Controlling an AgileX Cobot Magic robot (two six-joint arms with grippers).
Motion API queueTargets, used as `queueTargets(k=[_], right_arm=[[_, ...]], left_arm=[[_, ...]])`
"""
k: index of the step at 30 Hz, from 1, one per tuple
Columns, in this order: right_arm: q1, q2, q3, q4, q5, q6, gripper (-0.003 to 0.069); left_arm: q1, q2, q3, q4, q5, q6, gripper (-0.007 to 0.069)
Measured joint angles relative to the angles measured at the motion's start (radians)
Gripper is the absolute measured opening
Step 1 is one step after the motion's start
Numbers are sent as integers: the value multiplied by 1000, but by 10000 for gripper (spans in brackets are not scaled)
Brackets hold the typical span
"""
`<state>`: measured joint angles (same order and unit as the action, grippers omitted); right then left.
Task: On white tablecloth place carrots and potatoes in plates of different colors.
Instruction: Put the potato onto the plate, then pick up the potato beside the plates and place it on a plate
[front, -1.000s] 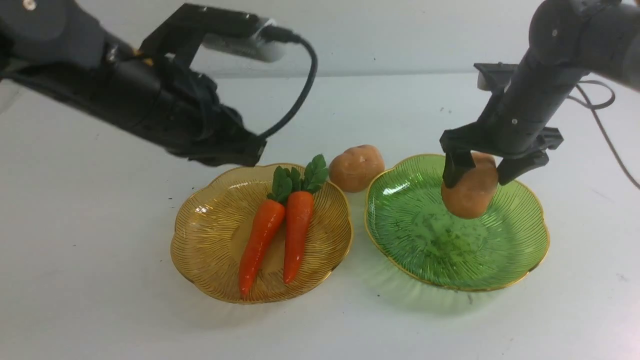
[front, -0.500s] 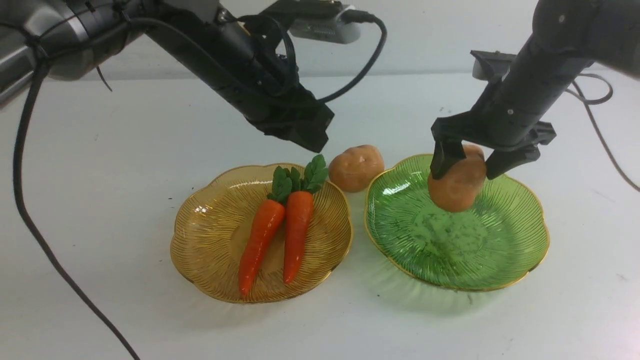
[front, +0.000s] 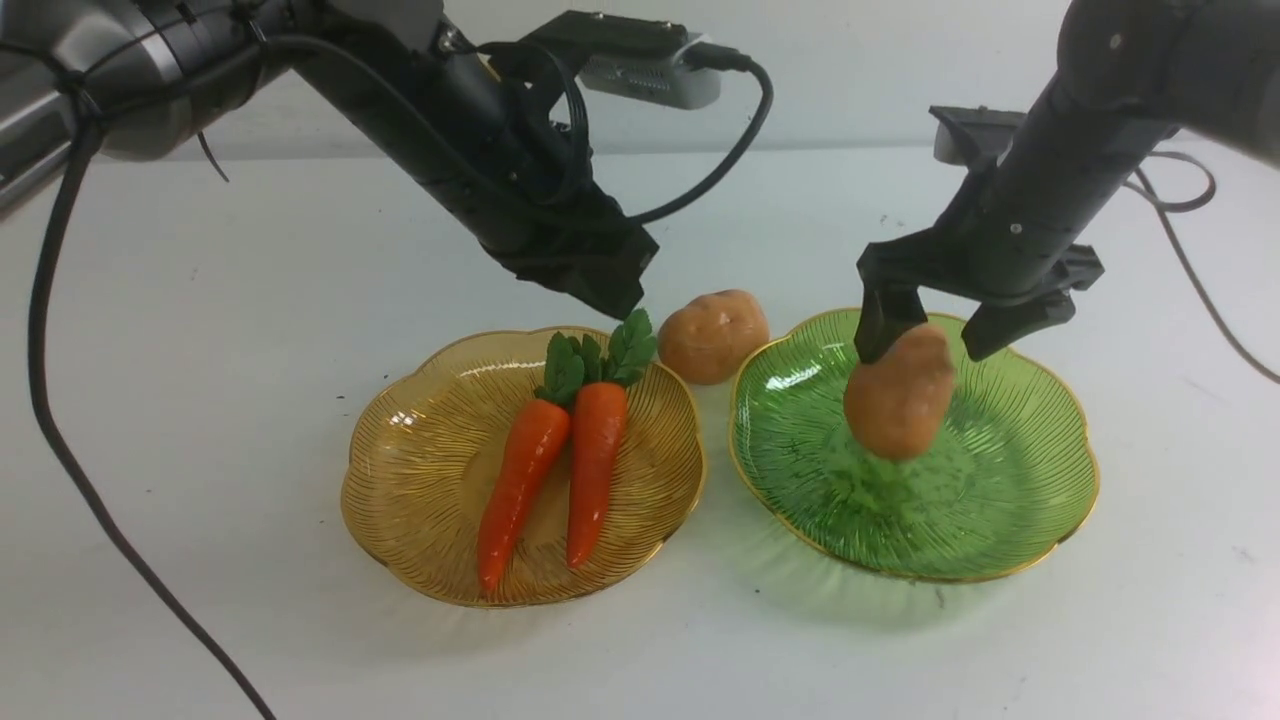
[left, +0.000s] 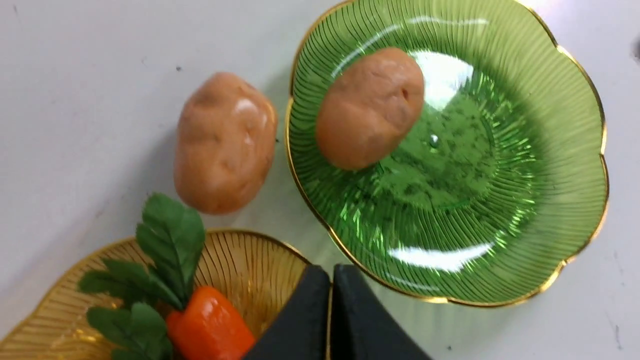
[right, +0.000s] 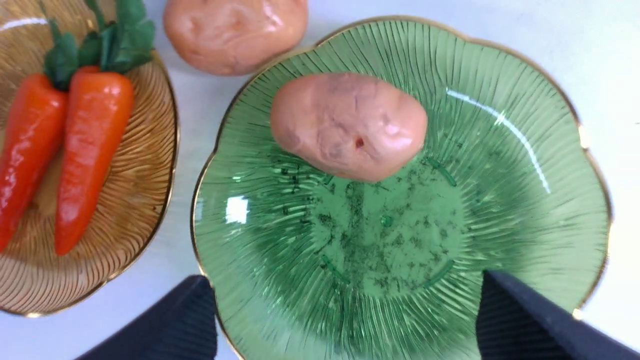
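Though beside the green plate (front: 1040, 520), stray potato (front: 712, 335) on white tablecloth (front: 200, 350).

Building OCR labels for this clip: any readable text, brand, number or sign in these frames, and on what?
None readable in any view.
Amber plate, green plate: ribs and gold rims only; the green one's dark flecks are not letters.
Carrots, potatoes: no marks.
Tablecloth: small dark specks, no print.
Wrist camera: no legible marking.
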<state>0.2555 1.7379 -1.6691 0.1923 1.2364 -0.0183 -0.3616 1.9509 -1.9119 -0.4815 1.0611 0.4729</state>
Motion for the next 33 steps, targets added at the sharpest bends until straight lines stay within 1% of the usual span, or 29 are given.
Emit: queueTargets(k=[1,2,3,4,6,7,8,10,13,15,17,18,21,22,25,28,33], right_arm=[[0,-49,23,-15,0,1,614],[0,-99,64,-41,1,4,569],[0,-160,109,-77,3,7,494],[0,-240,166,-114,8,18,398],[0,-314,239,-147,14,25,269],[0,-363,276,-161,17,31,185],[0,-414,327,-168,20,39,76],[0,-488,383,-159,23,63,9],[0,-549,428,-123,25,84,-14],[0,-561,434,-103,26,87,-16],[0,-563,435,-89,26,87,-16],[0,-563,435,-85,26,87,-16],[0,-563,436,-78,26,88,-16],[0,-563,436,-77,26,88,-16],[0,-563,436,-76,26,88,-16],[0,-563,436,-76,26,88,-16],[0,-563,436,-76,26,88,-16]], left_arm=[[0,27,-31,0,-2,6,-3],[0,55,-62,0,-10,16,-3],[0,102,-106,0,-28,35,-3],[-1,124,-129,0,-38,46,-3],[-7,198,-175,0,-67,101,-2],[-10,220,-184,0,-83,144,4],[-14,239,-186,0,-100,172,19],[-26,269,-186,0,-146,231,64],[-46,317,-189,0,-228,301,193],[-54,349,-191,-1,-286,328,318],[-55,371,-191,-2,-309,333,404],[-55,390,-191,-2,-323,333,473],[-55,423,-191,-1,-324,331,583],[-55,432,-191,-1,-320,331,605],[-55,445,-191,-1,-313,331,627],[-55,456,-191,-1,-313,331,626],[-55,469,-192,-2,-314,326,584]])
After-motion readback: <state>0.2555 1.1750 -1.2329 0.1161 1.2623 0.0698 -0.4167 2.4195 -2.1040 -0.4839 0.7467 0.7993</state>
